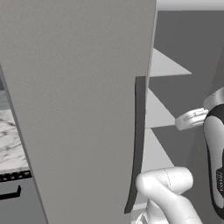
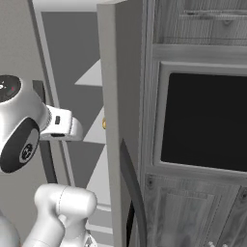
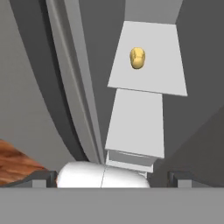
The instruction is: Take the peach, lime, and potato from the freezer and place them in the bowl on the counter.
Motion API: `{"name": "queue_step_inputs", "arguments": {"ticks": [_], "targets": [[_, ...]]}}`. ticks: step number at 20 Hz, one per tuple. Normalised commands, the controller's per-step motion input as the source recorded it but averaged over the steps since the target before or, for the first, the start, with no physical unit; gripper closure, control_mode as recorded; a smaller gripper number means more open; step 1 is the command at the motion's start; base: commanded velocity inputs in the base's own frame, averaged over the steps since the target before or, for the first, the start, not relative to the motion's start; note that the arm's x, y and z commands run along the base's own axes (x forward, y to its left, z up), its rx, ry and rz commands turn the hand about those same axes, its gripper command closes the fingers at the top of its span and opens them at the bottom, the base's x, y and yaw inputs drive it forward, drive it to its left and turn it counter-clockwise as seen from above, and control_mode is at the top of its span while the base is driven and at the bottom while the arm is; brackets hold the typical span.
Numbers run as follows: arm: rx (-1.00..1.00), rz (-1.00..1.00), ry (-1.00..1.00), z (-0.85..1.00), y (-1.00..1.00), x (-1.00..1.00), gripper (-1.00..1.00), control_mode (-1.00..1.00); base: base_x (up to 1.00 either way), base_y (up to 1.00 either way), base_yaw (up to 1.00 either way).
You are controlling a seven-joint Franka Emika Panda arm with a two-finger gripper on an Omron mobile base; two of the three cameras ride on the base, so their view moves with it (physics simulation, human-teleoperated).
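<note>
Freezer (image 1: 78,109) door stands open, its grey panel and dark handle near the left base camera. Inside, white shelves (image 3: 146,61) step back in tiers. On the upper shelf in the hand view sits one small yellowish-tan lump — most likely the potato (image 3: 137,58), alone near the middle of the shelf, well apart from the walls. Peach and lime not made out here.

Gripper (image 3: 111,175): the two dark finger tips sit far apart at the bottom corners of the hand view, nothing between them — jaws wide, empty, pointed into the cavity and well short of the shelf.

Handling judgement: potato should be firm, fairly light, skin matte rather than slick, not fragile. Shape is oblong and knobbly, so it may roll or twist under a pinch. Best hold is likely across its narrower waist, pads on opposite sides, approached level with the shelf.

Wood-grain cabinets (image 2: 193,29) and a dark oven window (image 2: 207,120) stand to the right of the freezer; marble counter (image 1: 11,140) to its left.
</note>
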Motion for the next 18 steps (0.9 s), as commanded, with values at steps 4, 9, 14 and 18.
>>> {"name": "queue_step_inputs", "arguments": {"ticks": [4, 9, 14, 18], "targets": [[0.00, 0.00, 0.00, 0.00, 0.00, 0.56, -1.00, -1.00, 0.00, 0.00, 0.00], [0.00, 0.02, 0.00, -0.02, -0.01, 0.53, -1.00, -1.00, 0.00, 0.00, 0.00], [0.00, 0.04, 0.00, -0.21, -0.02, 0.44, -1.00, -1.00, 0.00, 0.00, 0.00], [0.00, 0.03, 0.00, -0.41, 0.00, 0.34, -1.00, -1.00, 0.00, 0.00, 0.00]]}}
